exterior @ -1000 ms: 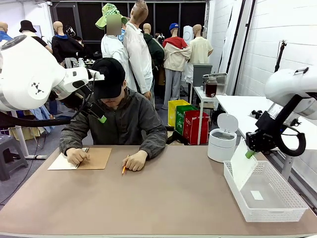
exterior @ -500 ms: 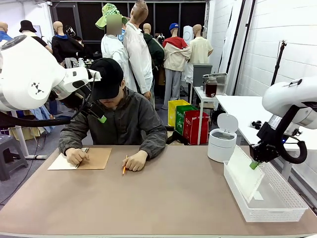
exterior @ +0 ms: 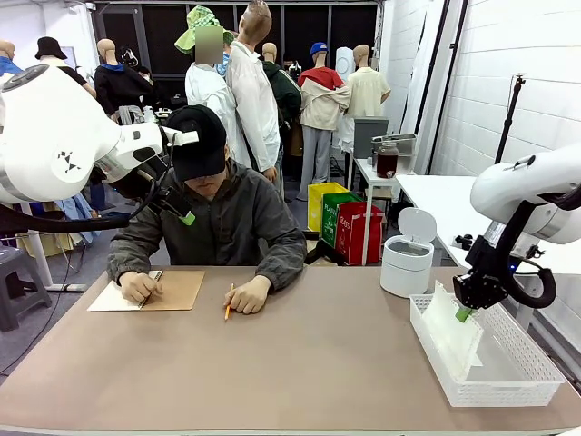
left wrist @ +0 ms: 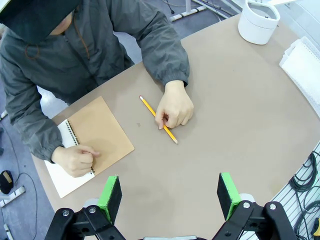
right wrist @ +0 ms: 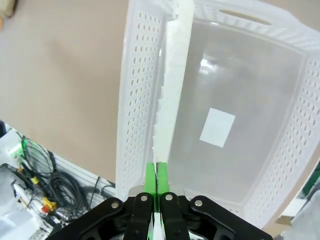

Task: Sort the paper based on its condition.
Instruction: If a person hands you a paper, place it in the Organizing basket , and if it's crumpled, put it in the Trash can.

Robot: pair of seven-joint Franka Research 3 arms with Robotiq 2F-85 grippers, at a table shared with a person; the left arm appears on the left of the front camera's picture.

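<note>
The paper (exterior: 451, 333) is a thin white sheet with a ragged, torn edge. It hangs below the right gripper (exterior: 464, 313), pinched between the closed green pads, its lower part inside the white basket (exterior: 508, 386). The left gripper (left wrist: 170, 196) hovers wide and empty.

front: across table (exterior: 300, 363) at person | wrists: downward — both catch basket (right wrist: 137, 95)

This was a robot lab or workshop set up in a plain industrial room. Two white robot arms (exterior: 54, 136) flanked a brown table (exterior: 300, 363) with a person seated at its far side. A white-painted block wall (exterior: 517, 64) ran along the right, and loose cables (right wrist: 45, 185) lay beside the table.
</note>
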